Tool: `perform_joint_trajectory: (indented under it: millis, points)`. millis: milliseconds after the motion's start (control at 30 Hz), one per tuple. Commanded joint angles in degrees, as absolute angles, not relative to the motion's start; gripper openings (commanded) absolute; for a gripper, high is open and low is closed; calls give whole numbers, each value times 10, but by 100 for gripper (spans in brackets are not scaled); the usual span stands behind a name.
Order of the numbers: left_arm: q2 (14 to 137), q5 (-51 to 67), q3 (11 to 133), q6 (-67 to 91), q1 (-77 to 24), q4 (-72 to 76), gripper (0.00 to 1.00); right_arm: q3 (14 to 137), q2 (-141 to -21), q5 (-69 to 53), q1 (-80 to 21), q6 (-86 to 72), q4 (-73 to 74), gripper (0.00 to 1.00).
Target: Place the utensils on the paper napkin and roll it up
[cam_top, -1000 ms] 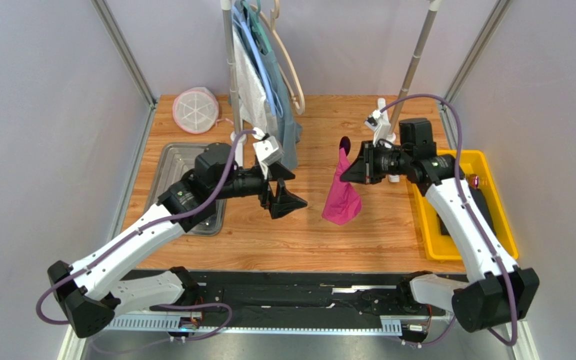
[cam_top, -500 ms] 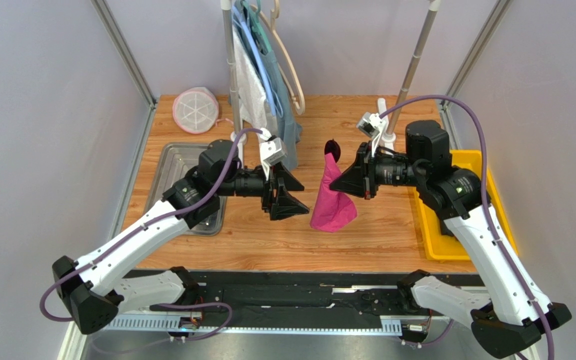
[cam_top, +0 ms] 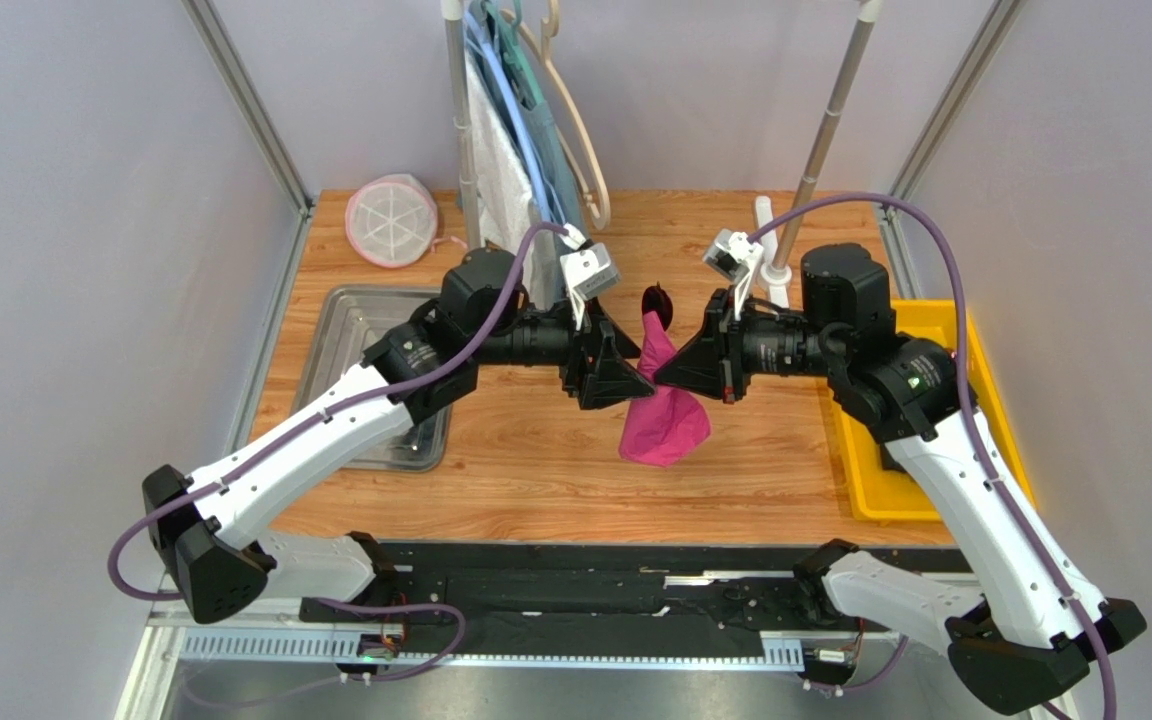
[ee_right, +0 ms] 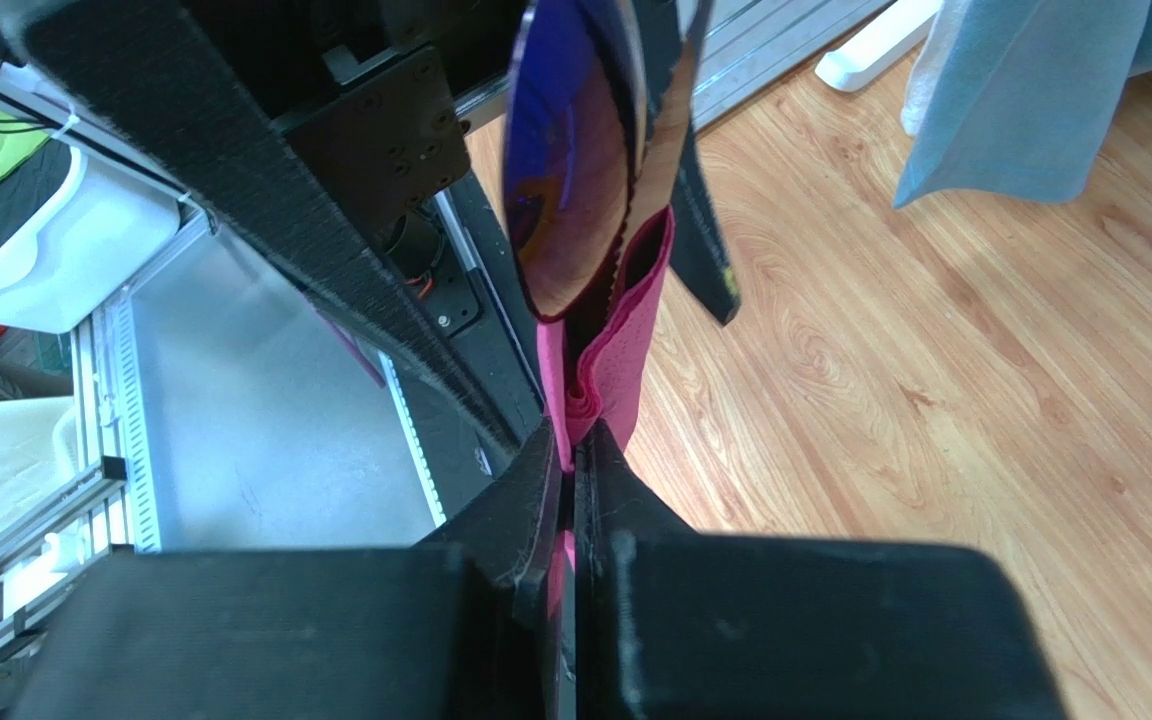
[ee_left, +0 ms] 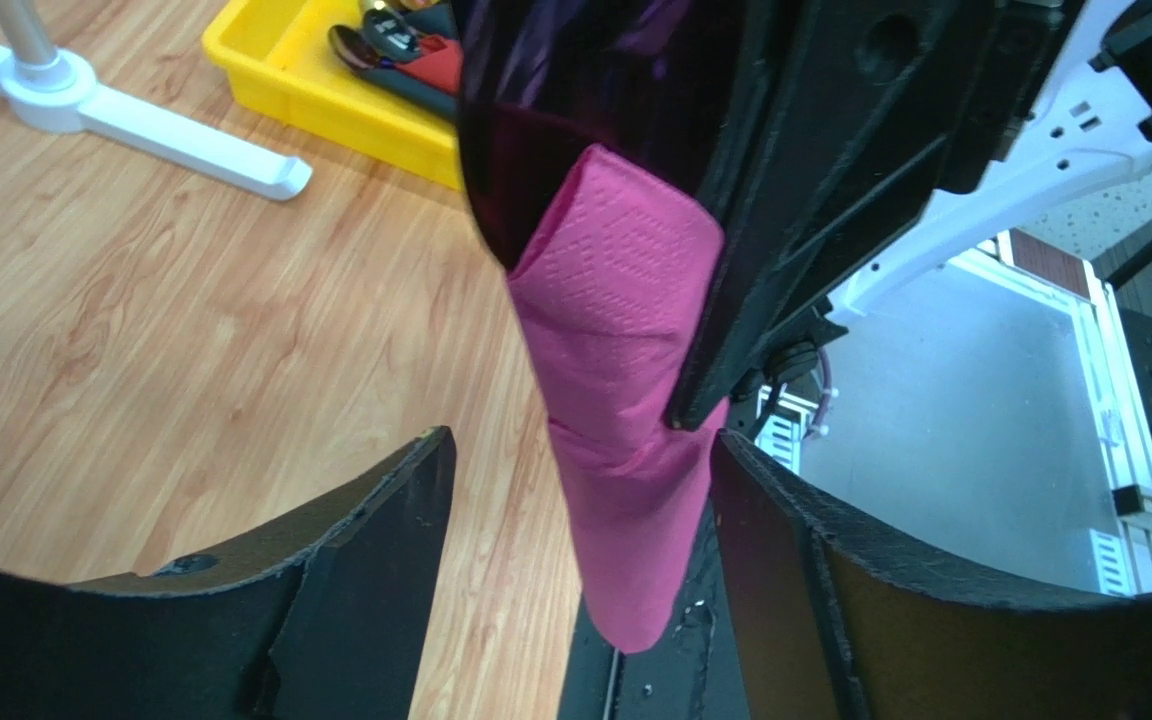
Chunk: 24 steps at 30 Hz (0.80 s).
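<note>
The paper napkin point(cam_top: 663, 413) is a magenta roll hanging upright in the air above the table's middle. Dark-purple utensils point(cam_top: 659, 305) stick out of its top, a spoon bowl point(ee_right: 575, 165) uppermost. My right gripper point(cam_top: 687, 371) is shut on the roll from the right, its jaws pinching the pink paper point(ee_right: 624, 338) at their tips point(ee_right: 569, 447). My left gripper point(cam_top: 633, 375) has come in from the left and is open. Its fingers point(ee_left: 372, 555) stand on either side of the roll's lower end point(ee_left: 620, 450), with a gap on one side only.
A yellow bin point(cam_top: 992, 458) holding dark items sits at the right edge. A metal tray point(cam_top: 345, 323) lies at the left, a round pink-and-white lid point(cam_top: 390, 219) behind it. Blue garments point(cam_top: 537, 180) hang on a rack at the back, next to a white stand pole point(cam_top: 826, 135).
My left arm has swung right until its jaws straddle the napkin roll, and the jaws have narrowed. My right gripper carried the roll slightly left and stayed shut on it.
</note>
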<state>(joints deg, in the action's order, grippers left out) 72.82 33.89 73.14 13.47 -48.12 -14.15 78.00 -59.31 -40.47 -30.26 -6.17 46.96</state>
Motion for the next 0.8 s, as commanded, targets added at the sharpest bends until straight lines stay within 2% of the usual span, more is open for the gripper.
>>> perform_joint_trajectory:
  millis: [0, 267, 400, 567, 667, 767]
  points:
    - [734, 361, 741, 145, -490, -110, 70, 801, -587, -401, -306, -57, 440, 0]
    - [745, 385, 736, 153, -491, -91, 66, 802, -584, -402, -308, -69, 431, 0]
    - [742, 402, 722, 149, -490, -68, 57, 802, -582, -402, -308, -72, 430, 0]
    - [744, 417, 713, 149, -492, -62, 59, 800, -577, -400, -308, -79, 423, 0]
    - [744, 424, 708, 148, -492, -53, 56, 801, -577, -398, -308, -79, 424, 0]
    - [745, 428, 706, 149, -492, -43, 45, 799, -573, -399, -307, -83, 418, 0]
